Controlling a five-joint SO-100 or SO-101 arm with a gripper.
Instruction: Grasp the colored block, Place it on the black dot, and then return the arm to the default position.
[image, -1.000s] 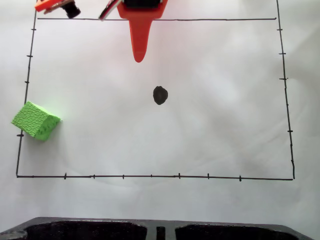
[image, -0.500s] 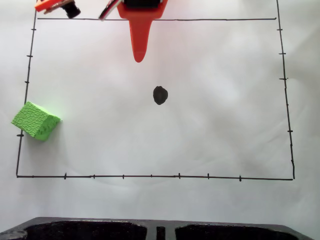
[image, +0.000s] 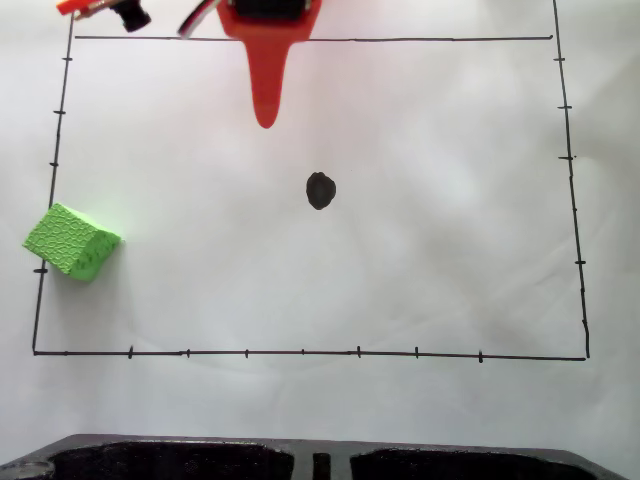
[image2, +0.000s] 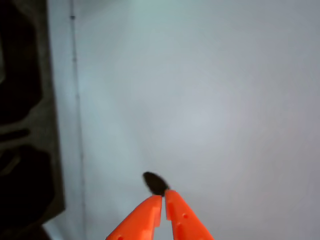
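In the fixed view we see our bright orange 3D-printed arm (image: 268, 20) entering from the top edge, its pointed, tapering gripper (image: 265, 120) reaching down over the white paper surface (image: 450, 250). In the wrist view the gripper (image2: 163, 198) comes in from the bottom edge, and there we can read it clearly: the two orange fingers (image2: 145, 215) lie together with only a thin slit between their tips, and nothing is held between them.

The small, roughly round black ink dot (image: 320, 190) sits on the paper just beyond the gripper tip in the fixed view, a little to its right and lower in the frame, apart from it. In the wrist view the same black dot (image2: 154, 183) appears right at the fingertips, partly overlapped by them from this angle.

The small bright green cube with the crackled foam-like surface (image: 70, 241) rests on the paper well away from the gripper, far to its left and lower in the fixed view, sitting over the thin black border line (image: 50, 180) on the left side of the drawn rectangle. It is well apart from the dot too.

Black and red wires (image: 200, 17) trail beside the top of the arm, and a dark moulded tray-like edge (image: 320, 460) runs along the bottom of the fixed view, far from the gripper.
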